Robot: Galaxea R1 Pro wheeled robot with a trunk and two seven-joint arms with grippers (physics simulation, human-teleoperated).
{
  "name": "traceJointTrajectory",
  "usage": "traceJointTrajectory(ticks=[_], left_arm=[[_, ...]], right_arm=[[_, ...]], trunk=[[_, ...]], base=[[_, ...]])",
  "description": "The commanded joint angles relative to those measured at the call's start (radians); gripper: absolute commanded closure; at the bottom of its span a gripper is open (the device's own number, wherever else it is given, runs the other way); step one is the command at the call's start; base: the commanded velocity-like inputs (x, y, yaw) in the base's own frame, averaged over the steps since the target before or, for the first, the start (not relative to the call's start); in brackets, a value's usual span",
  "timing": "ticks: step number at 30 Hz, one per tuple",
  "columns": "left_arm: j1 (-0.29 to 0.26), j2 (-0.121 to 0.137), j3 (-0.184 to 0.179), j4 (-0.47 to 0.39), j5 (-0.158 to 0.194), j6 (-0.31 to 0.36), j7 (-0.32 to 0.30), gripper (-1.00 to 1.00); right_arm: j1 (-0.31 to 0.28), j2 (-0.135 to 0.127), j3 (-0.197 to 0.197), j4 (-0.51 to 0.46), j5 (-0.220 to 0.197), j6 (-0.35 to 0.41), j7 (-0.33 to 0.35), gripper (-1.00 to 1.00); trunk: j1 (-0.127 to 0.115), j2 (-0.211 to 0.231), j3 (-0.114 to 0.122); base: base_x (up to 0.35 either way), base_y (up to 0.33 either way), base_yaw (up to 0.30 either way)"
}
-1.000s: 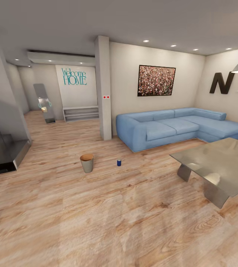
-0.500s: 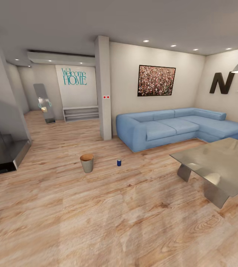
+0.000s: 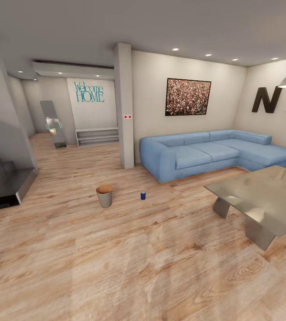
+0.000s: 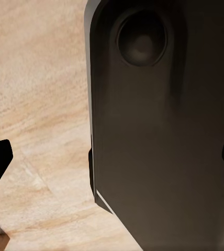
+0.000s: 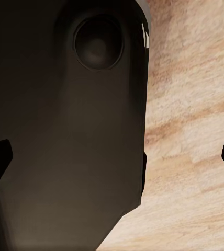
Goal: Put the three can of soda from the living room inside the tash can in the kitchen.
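Nothing looks binned yet: a blue can [image 3: 143, 195] stands at three o'clock of the trash can [image 3: 104, 195], both grippers' fingers spread, empty.

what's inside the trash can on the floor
Only the tan-brown inner wall near the rim of the trash can shows; its bottom is hidden by the near wall. The blue can stands on the floor beside it, apart.

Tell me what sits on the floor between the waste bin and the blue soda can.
Nothing: in the head view, only bare plank floor separates the waste bin from the blue soda can.
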Motion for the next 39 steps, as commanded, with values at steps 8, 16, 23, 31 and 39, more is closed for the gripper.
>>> traceJointTrajectory(ticks=[8, 16, 23, 31, 39], left_arm=[[0.0, 0.0, 0.0, 0.0, 0.0, 0.0, 0.0, -1.0], [0.0, 0.0, 0.0, 0.0, 0.0, 0.0, 0.0, -1.0], [0.0, 0.0, 0.0, 0.0, 0.0, 0.0, 0.0, -1.0], [0.0, 0.0, 0.0, 0.0, 0.0, 0.0, 0.0, -1.0], [0.0, 0.0, 0.0, 0.0, 0.0, 0.0, 0.0, -1.0]], right_arm=[[0.0, 0.0, 0.0, 0.0, 0.0, 0.0, 0.0, -1.0], [0.0, 0.0, 0.0, 0.0, 0.0, 0.0, 0.0, -1.0], [0.0, 0.0, 0.0, 0.0, 0.0, 0.0, 0.0, -1.0], [0.0, 0.0, 0.0, 0.0, 0.0, 0.0, 0.0, -1.0], [0.0, 0.0, 0.0, 0.0, 0.0, 0.0, 0.0, -1.0]], trunk=[[0.0, 0.0, 0.0], [0.0, 0.0, 0.0], [0.0, 0.0, 0.0], [0.0, 0.0, 0.0], [0.0, 0.0, 0.0]], base=[[0.0, 0.0, 0.0], [0.0, 0.0, 0.0], [0.0, 0.0, 0.0], [0.0, 0.0, 0.0], [0.0, 0.0, 0.0]])
